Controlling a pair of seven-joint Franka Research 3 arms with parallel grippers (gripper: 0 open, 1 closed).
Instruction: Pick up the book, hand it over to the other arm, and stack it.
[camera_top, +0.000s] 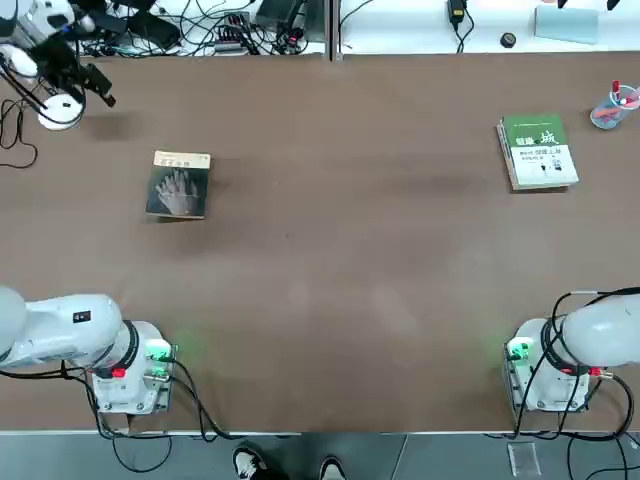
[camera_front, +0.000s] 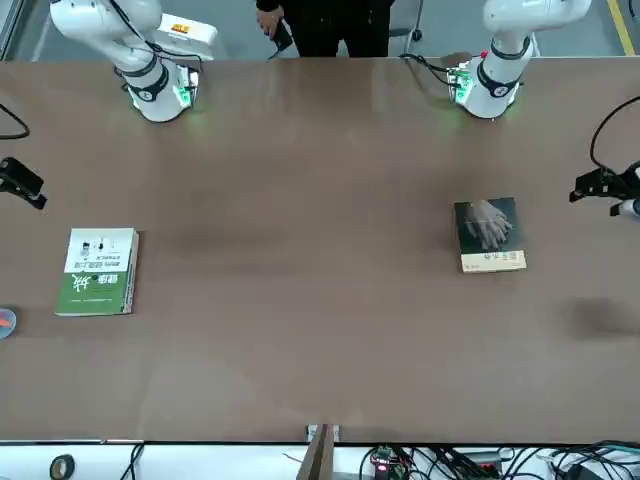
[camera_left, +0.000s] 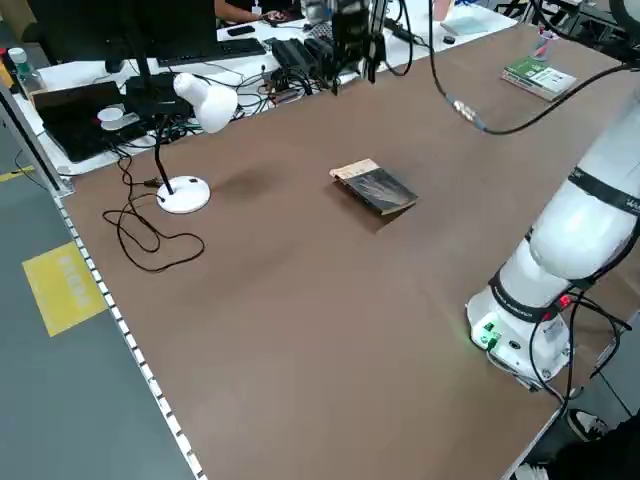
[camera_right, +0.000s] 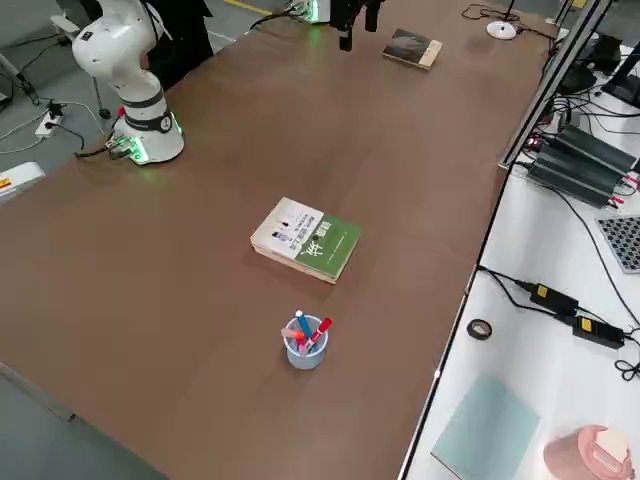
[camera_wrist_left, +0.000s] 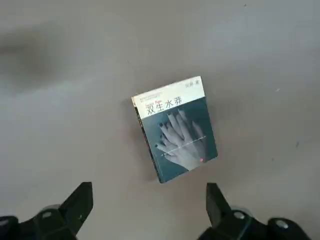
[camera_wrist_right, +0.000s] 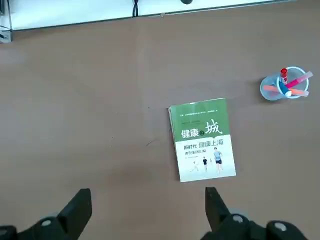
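While small dark grey paperback with pale hand image (camera_wrist_left: 174, 129) lies flat on brown table (camera_top: 340, 260), my left gripper (camera_wrist_left: 149, 210) hovers above, wide open, empty; thin edge risks slip. Right gripper (camera_wrist_right: 148, 212) open, empty.

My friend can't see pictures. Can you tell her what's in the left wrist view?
A small dark grey book with pale hands on its cover lies flat on the brown table. The left hand hangs above it, its two fingers open and holding nothing.
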